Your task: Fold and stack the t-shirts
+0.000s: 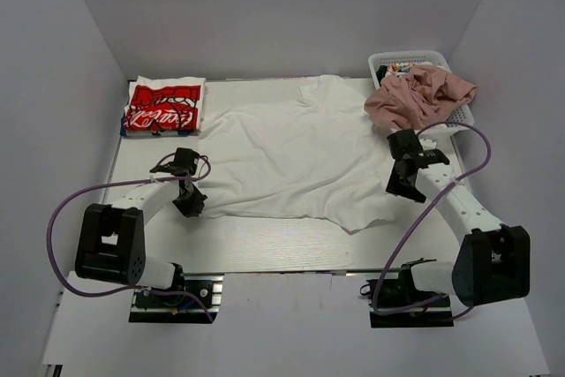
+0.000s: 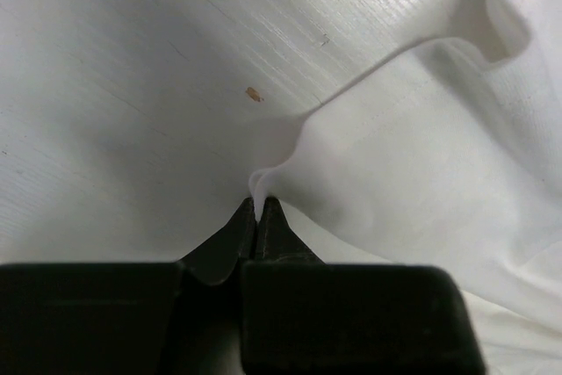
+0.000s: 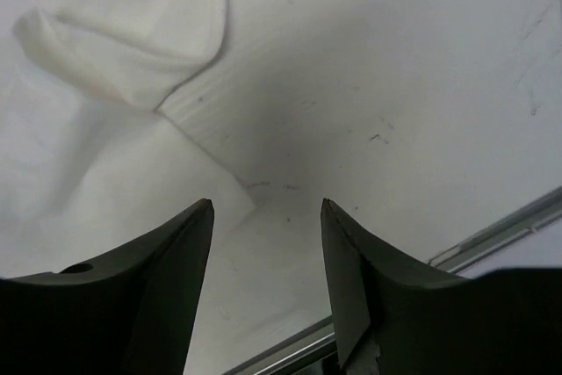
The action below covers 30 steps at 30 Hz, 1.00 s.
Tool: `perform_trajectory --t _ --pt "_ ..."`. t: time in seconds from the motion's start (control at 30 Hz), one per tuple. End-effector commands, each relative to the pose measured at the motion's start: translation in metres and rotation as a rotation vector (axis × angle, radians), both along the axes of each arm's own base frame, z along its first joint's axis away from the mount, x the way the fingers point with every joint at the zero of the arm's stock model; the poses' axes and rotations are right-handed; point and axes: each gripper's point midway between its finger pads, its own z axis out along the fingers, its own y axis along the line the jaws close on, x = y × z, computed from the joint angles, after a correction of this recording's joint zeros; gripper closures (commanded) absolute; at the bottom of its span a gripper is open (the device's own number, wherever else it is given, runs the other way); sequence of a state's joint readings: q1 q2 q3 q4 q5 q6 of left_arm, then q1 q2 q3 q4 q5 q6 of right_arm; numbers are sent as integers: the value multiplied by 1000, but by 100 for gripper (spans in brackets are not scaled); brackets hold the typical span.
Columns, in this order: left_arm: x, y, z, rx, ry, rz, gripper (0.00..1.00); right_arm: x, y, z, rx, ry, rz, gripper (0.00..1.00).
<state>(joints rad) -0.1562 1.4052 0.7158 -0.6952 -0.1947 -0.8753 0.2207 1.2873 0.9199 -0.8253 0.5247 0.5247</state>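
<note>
The large white t-shirt [image 1: 300,152] lies spread over the middle of the table. My left gripper [image 1: 191,204] is shut on its near-left hem; in the left wrist view [image 2: 261,202] a peak of white cloth [image 2: 395,155] is pinched between the tips. My right gripper [image 1: 404,188] is open and empty, just above the shirt's near-right corner [image 3: 105,129]; its jaws [image 3: 266,206] stand over the cloth edge. The white t-shirt with red print [image 1: 164,105] lies folded at the far left. The dusty-pink t-shirt [image 1: 417,96] is bunched, draped over the basket's front.
A white plastic lattice basket [image 1: 397,61] stands at the far right corner, with something colourful inside. White walls close in the table on three sides. The table's metal near edge [image 3: 492,234] runs well clear of my right gripper.
</note>
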Motion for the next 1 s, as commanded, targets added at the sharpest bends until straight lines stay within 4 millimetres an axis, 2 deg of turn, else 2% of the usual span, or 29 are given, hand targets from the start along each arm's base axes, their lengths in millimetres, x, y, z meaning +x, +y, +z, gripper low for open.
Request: perform_trajectory --t 0.0,0.03,0.07,0.13,0.23,0.27,0.33,0.4,0.43,0.53,0.57,0.6,0.67,0.7,0.77,0.83,0.87,0.93,0.97 --pt "10 -1 10 2 -66 -18 100 -14 25 5 155 -26 81 42" --pt "10 -2 10 -7 -65 -21 100 -14 58 0 324 -29 165 42" --pt "10 -2 10 -9 -75 -21 100 -20 66 -6 361 -20 234 42" --pt "10 -2 10 -9 -75 -21 100 -22 79 -3 426 -52 276 42" --pt "10 -4 12 -20 -83 -23 100 -39 71 -25 393 16 202 42" --pt "10 -4 12 -20 -83 -23 100 -49 69 -39 392 58 164 42" --pt "7 -4 10 -19 -74 -23 100 -52 64 -51 373 72 135 42" --pt "8 -6 12 -32 -81 -27 100 -43 70 -60 404 41 112 42" --pt "5 -5 9 -31 -72 -27 100 -29 76 -63 427 -11 125 42" --pt "3 -7 11 -41 -83 -29 100 -22 72 -72 429 -53 61 42" --pt "1 -7 11 -40 -74 -29 100 -12 75 -73 442 -101 54 42" --pt "2 -7 13 -44 -85 -21 100 -9 75 -73 441 -114 50 47" --pt "-1 -6 12 -42 -72 -20 100 -6 74 -73 440 -136 38 64" --pt "-3 -5 14 -33 -73 -18 100 -9 68 -76 413 -135 22 80" --pt "-2 -7 16 -38 -83 -19 100 -14 58 -78 374 -136 -7 100" --pt "-3 -11 16 -57 -79 -33 100 -20 54 -69 367 -159 -23 100" --pt "-3 -12 16 -66 -77 -36 100 -21 56 -54 393 -207 -11 100" --pt "-13 -11 17 -62 -33 -25 100 -23 57 -40 417 -248 -22 100" --pt "-15 -11 19 -60 -23 -24 100 -27 56 -26 430 -298 -32 100"
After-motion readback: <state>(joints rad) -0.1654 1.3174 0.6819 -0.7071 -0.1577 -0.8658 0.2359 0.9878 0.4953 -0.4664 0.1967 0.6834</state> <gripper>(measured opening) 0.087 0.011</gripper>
